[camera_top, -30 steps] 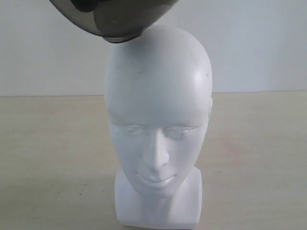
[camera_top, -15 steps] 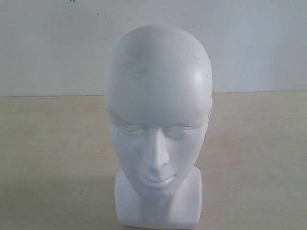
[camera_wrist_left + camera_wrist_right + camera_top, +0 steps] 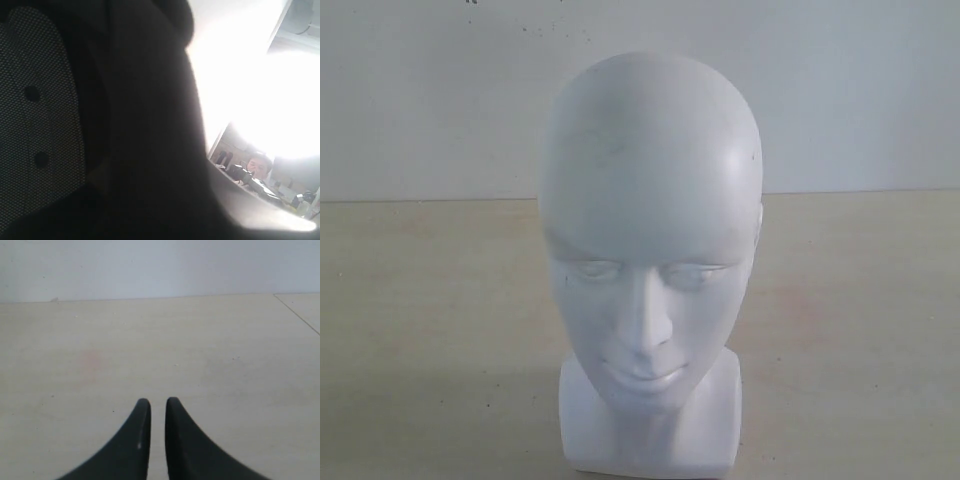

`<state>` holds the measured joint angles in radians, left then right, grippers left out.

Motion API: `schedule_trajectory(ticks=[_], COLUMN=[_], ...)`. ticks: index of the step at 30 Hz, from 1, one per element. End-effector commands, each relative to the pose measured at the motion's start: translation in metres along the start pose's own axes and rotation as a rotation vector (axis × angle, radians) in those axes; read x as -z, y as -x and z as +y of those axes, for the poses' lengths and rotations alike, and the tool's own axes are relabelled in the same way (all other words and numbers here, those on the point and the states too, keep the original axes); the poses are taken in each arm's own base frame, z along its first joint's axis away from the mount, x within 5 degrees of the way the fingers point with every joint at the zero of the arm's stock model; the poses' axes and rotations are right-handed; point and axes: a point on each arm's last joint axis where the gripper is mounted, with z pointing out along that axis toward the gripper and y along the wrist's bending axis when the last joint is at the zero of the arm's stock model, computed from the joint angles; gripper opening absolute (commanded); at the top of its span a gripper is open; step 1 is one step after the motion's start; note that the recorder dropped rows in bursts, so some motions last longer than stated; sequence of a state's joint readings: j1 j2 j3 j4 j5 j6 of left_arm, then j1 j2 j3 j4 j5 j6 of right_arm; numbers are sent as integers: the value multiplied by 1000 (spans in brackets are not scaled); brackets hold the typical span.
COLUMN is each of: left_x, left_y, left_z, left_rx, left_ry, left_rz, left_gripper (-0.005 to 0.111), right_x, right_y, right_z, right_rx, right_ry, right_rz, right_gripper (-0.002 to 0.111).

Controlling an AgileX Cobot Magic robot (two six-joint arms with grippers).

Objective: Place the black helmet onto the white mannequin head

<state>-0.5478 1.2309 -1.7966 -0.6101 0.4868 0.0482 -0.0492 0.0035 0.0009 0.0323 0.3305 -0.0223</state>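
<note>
Starting on the left: the left wrist cam is basically buried in the matte black rounded helmet [image 3: 145,130]. Mostly we get dark shell, plus a patch of the grey mesh padded lining [image 3: 40,130] with a couple of round holes in it. So the helmet is up by the left arm, and it's nowhere in the exterior view. The left claw itself doesn't show, so we honestly can't tell whether it's wide, narrow or clamped on the rim. In the middle, the smooth white bald mannequin head [image 3: 650,200] stands upright and bare on its blocky square base, facing the camera, on the pale wooden bench [image 3: 420,300]. Over on the right, the right claw [image 3: 158,407] hangs low over bare bench with its two black fingers [image 3: 140,430] pinched narrow. There's only a slit between them, and nothing in it. Our take on handling: the shell should be stiff and fairly hefty for one claw, and the rounded outside looks slick. We'd take hold at the rim, where the padding gives some bite, and keep off the tinted visor, which probably flexes and scuffs. Held at one edge, it'll likely want to hang lopsided. The head looks light and top-heavy on that small base, so a helmet dragging down over the crown could tip it. We'd guess the free right claw is best used to steady the neck or base.
</note>
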Motion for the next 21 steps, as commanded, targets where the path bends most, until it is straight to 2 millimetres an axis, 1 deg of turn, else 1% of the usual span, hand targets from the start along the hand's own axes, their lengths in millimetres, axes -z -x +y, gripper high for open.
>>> schedule_trajectory(ticks=[1,6,11,14,21], left_x=[4,-4,-14,-17,-18], left_y=[13,5,-8,-11,-13], left_z=[-11,-14,-15,-14,-13], left_rx=[7,36,35,27,10], left_ry=[11,0,-20,-18,-8], left_rz=[-141,-187,-158,-145,-128], left_gripper=[4,4,4,4,4], right_x=[0,0,0,0,0], right_y=[1,1,1,1,1], right_z=[0,0,0,0,0], right_rx=[0,0,0,0,0], right_ry=[-1,-1,-1,-1,-1], right_rz=[-13,-13,-13,-13,-13], right_gripper=[12,12,12,12,12])
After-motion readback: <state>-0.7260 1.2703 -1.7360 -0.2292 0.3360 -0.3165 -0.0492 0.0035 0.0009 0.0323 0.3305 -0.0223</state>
